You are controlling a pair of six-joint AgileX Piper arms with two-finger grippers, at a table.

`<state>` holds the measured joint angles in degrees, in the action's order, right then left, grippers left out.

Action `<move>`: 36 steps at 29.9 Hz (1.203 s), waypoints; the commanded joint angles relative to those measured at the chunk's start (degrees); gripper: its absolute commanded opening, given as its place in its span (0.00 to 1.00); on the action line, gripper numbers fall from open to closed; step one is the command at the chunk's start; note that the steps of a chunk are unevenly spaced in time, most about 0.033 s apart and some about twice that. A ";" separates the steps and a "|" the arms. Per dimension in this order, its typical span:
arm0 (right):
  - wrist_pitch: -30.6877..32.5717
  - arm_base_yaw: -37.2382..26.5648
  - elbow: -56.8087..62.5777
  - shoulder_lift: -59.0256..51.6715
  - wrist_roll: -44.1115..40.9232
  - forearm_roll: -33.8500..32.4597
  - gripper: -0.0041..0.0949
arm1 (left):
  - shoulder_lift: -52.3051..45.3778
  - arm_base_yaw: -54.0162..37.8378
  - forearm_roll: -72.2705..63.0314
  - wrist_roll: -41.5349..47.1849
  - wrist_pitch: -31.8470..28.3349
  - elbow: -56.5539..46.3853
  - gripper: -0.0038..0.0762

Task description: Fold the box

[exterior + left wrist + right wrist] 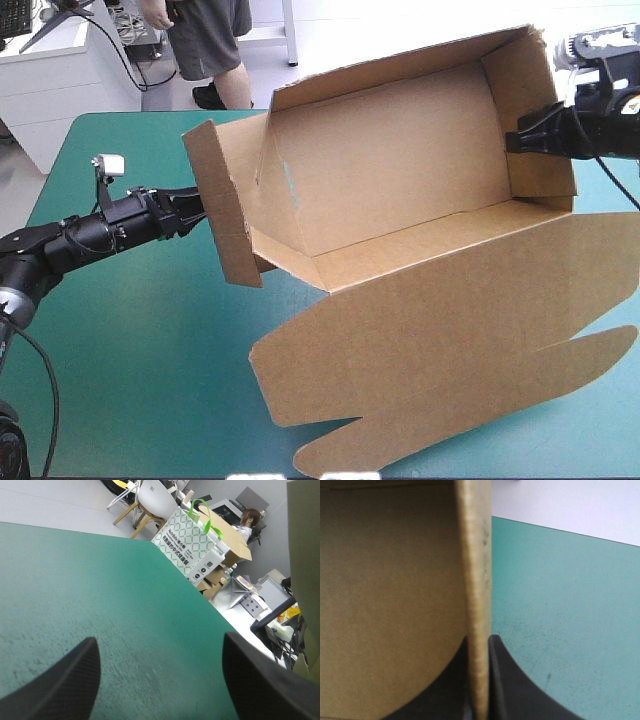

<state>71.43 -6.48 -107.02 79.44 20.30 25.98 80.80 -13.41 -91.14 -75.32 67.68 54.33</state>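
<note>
The brown box (400, 190) hangs as an open tray tipped up, with its inside facing the camera. Its lid (450, 330) hangs in the air toward the table's front, rounded tabs at the end. My right gripper (515, 135) is shut on the tray's right end wall. In the right wrist view that gripper (479, 640) pinches the wall's edge (477, 570) between its fingers. My left gripper (200, 215) is just outside the loose left end flap (225, 200). In the left wrist view it (160, 640) stands open over the cover, a strip of board (302, 555) beside one finger.
The teal-green cover (130, 350) stretches to the left of the box and in front of it. The lid's tabs reach close to the table's front edge. The table's edge (200, 590) runs ahead of my left gripper in the left wrist view.
</note>
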 commanded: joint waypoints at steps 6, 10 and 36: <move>-5.16 6.94 -1.35 1.95 -5.86 -4.64 0.03 | -1.81 0.68 -4.31 0.40 6.93 2.86 0.67; -8.29 10.47 -1.35 3.57 -9.37 -9.57 0.03 | -1.81 0.68 -4.41 0.57 6.93 2.86 0.67; -19.14 23.94 -1.35 6.92 -23.91 -32.23 0.03 | -1.81 5.57 -7.20 0.36 6.93 6.55 0.67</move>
<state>57.35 16.62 -106.86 87.93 -2.12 -5.64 80.80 -9.44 -93.94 -75.09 67.60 58.09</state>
